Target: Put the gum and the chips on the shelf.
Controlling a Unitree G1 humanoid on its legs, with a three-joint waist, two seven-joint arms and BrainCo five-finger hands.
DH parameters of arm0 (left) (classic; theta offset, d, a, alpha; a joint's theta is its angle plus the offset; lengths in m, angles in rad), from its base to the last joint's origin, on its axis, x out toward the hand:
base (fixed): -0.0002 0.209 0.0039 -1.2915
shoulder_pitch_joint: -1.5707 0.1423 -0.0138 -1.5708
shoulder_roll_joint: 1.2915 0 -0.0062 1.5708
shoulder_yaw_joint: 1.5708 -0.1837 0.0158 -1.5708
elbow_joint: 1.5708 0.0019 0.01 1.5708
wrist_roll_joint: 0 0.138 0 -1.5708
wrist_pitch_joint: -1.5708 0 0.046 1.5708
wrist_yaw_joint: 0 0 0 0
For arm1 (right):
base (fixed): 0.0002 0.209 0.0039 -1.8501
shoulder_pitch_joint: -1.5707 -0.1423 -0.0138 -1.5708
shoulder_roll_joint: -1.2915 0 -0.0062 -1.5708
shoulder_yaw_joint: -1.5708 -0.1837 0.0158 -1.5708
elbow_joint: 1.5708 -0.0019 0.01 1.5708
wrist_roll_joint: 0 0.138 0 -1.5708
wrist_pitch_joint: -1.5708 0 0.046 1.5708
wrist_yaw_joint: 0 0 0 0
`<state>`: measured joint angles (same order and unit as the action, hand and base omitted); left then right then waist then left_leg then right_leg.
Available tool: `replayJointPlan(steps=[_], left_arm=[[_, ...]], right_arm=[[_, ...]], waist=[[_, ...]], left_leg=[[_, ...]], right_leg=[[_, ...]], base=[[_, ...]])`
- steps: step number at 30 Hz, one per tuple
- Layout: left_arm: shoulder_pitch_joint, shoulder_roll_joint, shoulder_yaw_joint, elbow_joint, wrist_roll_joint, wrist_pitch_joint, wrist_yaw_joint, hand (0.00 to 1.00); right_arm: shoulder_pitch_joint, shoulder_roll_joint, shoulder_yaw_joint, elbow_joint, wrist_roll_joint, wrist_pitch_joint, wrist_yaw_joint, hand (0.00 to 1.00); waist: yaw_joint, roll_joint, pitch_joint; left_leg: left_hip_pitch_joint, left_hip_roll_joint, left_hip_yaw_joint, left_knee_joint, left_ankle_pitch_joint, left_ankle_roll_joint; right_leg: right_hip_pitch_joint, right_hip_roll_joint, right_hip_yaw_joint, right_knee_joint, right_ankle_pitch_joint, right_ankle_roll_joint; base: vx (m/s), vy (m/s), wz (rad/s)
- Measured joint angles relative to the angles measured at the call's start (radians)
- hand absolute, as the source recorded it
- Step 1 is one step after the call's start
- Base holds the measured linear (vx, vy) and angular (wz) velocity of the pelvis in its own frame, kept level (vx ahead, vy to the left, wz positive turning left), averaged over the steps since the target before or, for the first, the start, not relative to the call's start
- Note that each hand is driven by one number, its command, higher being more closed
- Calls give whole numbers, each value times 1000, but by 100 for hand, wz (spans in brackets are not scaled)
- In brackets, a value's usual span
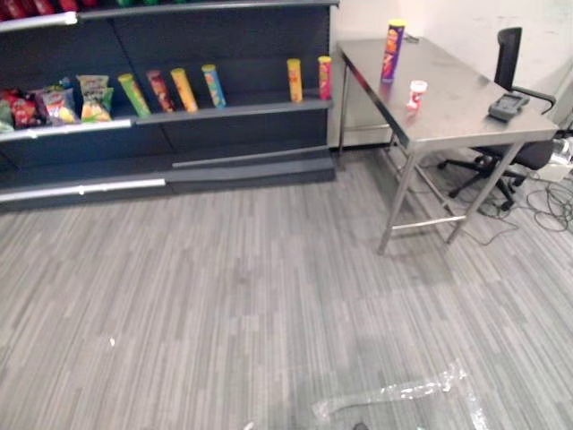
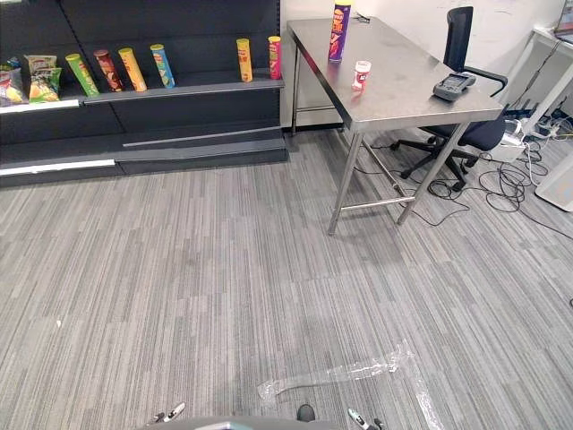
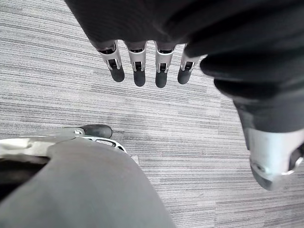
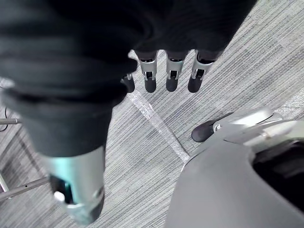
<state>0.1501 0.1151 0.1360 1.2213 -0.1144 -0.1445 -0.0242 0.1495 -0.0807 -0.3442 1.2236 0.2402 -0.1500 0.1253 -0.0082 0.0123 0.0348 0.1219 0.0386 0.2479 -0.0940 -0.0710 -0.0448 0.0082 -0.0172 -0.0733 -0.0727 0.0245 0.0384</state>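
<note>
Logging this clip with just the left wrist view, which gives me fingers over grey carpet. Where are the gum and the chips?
Observer: Both stand on the metal table, the tall chips can toward its far end, the small gum tub nearer the robot.
Reviewer: Is the right hand holding anything?
Observer: No. The right hand hangs open over the carpet, empty.
Reviewer: And the shelf?
Observer: The shelf stands left of the table, already carrying a row of cans and some snack bags.
</note>
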Motion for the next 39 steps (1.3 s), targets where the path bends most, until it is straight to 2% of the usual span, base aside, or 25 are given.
replayJointPlan(steps=[4,11,16,20,24,30,34,36,37,38,39], left_arm=[[0,-1,-3,1,1,-2,11,0],[2,-2,-17,-1,1,-21,28,0],[2,-2,-22,0,0,-20,26,0],[1,-3,-12,2,1,-19,15,0],[0,-1,-10,6,1,-19,7,0],[0,-1,-3,7,1,-17,8,0],[-10,-3,-3,2,0,-17,8,0],[-12,-3,16,-1,-2,-17,9,0],[-14,-3,24,-1,-6,-16,9,0],[-17,-4,30,-2,-37,-16,9,0],[-19,1,32,-9,-43,-16,8,0]], right_arm=[[-14,0,2,-3,-45,-23,-47,0],[-9,0,28,-32,-124,-40,-87,0],[-2,-2,26,-31,-104,-35,-45,0],[2,2,-9,-26,-62,-11,-4,0],[1,2,-13,-20,-24,-5,14,0],[-15,-3,0,-21,-25,-6,22,0],[-34,-7,1,-26,0,-6,30,0],[-34,-6,-1,-27,10,-6,33,0],[-34,-5,-1,-27,13,-6,34,0],[-32,-6,0,-27,15,-6,33,0],[-29,-4,-1,-25,15,-6,31,0]], waist=[[0,2,5],[0,1,11],[-1,0,12],[0,2,11],[-4,4,9],[-12,4,18],[-14,9,50],[-15,3,62],[-15,0,67],[-14,-1,77],[-15,-9,92]], left_leg=[[6,0,12,0,-1,-2],[5,5,15,-1,-1,0],[4,5,17,-6,-3,-3],[4,6,15,-6,-2,-1],[8,7,15,0,-2,-2],[21,9,15,0,-4,-4],[16,15,14,7,-4,-5],[-16,25,14,73,-43,-26],[-36,31,14,121,-64,-28],[-90,51,15,243,-111,-42],[-155,66,18,401,-125,-49]], right_leg=[[4,0,2,0,0,1],[14,1,-11,-2,-1,1],[15,2,-13,-6,-4,6],[20,2,-16,-15,0,2],[27,2,-25,-18,1,1],[45,4,-27,-23,0,1],[5,5,-28,54,-32,-7],[-30,1,-29,140,-82,-18],[-42,-2,-29,170,-104,-18],[-66,-5,-31,224,-146,-27],[-75,-19,-41,267,-173,-32]], base=[[-42,-22,-3],[-81,-33,6],[-40,-24,0],[8,-4,0],[37,-12,5],[-9,-12,1],[-61,-30,0],[-56,-48,5],[-41,-76,7],[-65,-86,23],[-57,-89,31]])
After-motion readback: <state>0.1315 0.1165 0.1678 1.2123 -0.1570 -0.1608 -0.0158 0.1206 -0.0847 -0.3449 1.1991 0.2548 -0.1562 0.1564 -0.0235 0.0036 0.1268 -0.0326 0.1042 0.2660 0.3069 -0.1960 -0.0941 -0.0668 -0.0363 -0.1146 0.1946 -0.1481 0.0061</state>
